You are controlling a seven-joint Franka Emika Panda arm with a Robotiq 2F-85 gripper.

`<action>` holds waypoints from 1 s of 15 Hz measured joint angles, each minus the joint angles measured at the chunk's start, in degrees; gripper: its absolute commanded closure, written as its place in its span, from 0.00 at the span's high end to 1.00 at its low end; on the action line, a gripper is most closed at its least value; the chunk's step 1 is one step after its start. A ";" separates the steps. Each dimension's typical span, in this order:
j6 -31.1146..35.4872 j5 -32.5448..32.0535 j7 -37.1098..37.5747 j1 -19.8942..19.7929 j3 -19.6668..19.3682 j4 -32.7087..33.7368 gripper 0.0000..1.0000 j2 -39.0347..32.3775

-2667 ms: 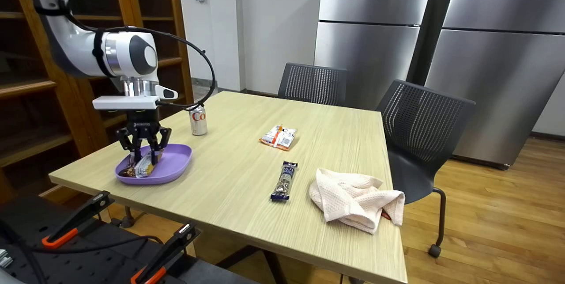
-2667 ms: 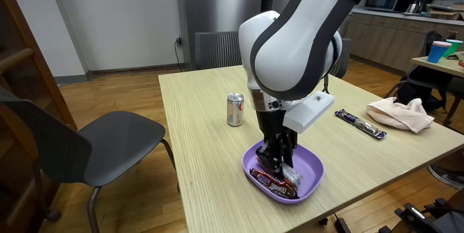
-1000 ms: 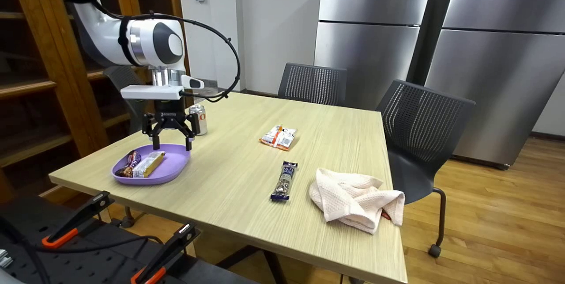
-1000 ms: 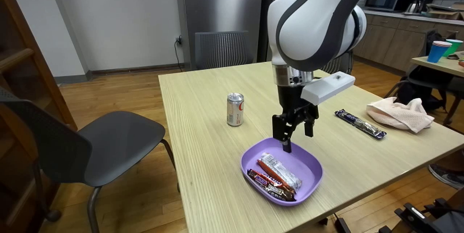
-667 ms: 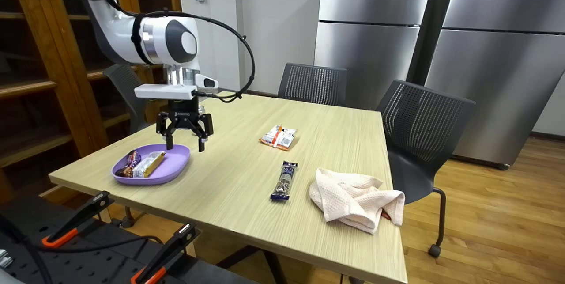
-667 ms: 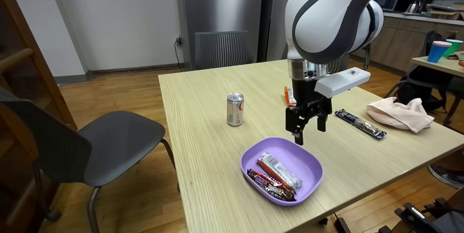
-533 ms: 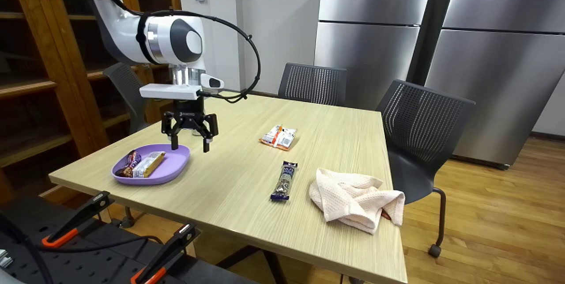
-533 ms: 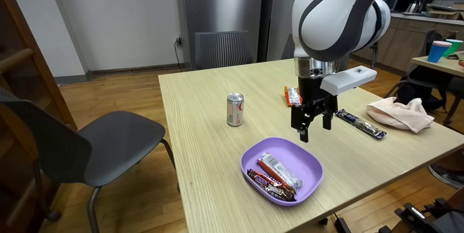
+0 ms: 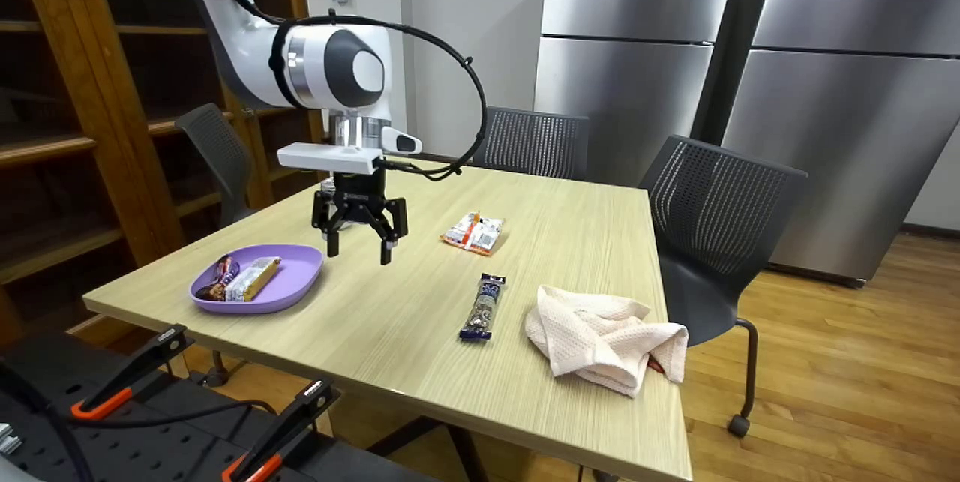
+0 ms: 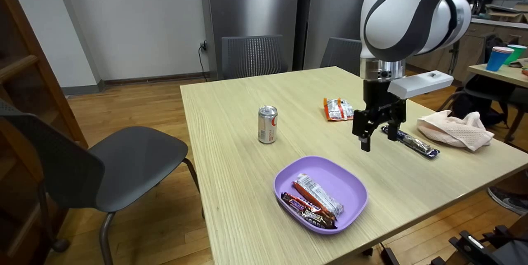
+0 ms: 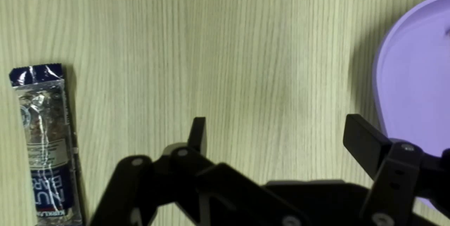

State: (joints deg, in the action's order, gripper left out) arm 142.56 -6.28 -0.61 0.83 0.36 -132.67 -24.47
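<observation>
My gripper (image 9: 360, 253) hangs above the table between a purple tray (image 9: 301, 266) and a dark-blue-and-clear nut bar (image 9: 482, 307). The wrist view shows the gripper (image 11: 275, 124) with its fingers wide apart and only wood grain between them. To the left there lies the nut bar (image 11: 47, 148), its lower end cut off; the tray (image 11: 415, 75) is at the right edge. Two wrapped bars lie side by side in the tray: a white-and-red one (image 10: 317, 193) and a dark brown one (image 10: 307, 211). In that exterior view the gripper (image 10: 378, 142) partly covers the nut bar (image 10: 416, 143).
A silver can (image 10: 267, 125) stands on the table, mostly hidden behind the gripper in the other view. An orange-and-white snack bag (image 9: 474, 233) lies farther back. A crumpled pale towel (image 9: 600, 339) sits near the table edge. Chairs (image 9: 720, 220) surround the table; clamps (image 9: 281, 429) grip the near side.
Earlier my gripper was down in the tray around the white-wrapped bar. It has let go, risen and moved away from the tray toward the nut bar; the bar stays in the tray.
</observation>
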 measured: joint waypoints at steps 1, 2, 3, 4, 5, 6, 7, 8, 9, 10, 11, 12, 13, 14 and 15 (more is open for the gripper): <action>0.25 0.16 -0.56 -0.65 -0.35 0.00 1.00 0.01; 0.58 0.35 -1.14 -1.37 -0.60 0.00 1.00 0.01; 0.97 0.45 -1.65 -2.02 -0.92 0.00 1.00 0.01; 1.38 0.54 -2.15 -2.64 -1.23 0.00 1.00 0.01; 1.74 0.59 -2.69 -3.26 -1.55 0.01 1.00 0.01; 2.07 0.64 -3.19 -3.85 -1.88 0.03 1.00 0.01; 2.48 0.64 -3.53 -4.48 -2.13 0.04 1.00 0.01; 3.03 0.64 -3.86 -5.00 -2.50 0.06 1.00 0.01; 3.51 0.65 -4.23 -5.56 -2.77 0.09 1.00 0.01; 3.88 0.69 -4.62 -6.13 -3.01 0.14 1.00 0.01; 4.15 0.73 -4.90 -6.65 -3.27 0.21 1.00 0.01; 4.32 0.84 -5.00 -7.16 -3.47 0.30 1.00 0.01; 4.33 0.85 -5.02 -7.33 -3.68 0.33 1.00 -0.01; 4.33 0.85 -5.02 -7.32 -3.77 0.32 1.00 -0.09; 4.33 0.85 -5.02 -7.24 -3.76 0.32 1.00 -0.19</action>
State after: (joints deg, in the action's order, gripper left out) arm 146.89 -5.42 -5.63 -6.41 -3.41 -132.35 -24.66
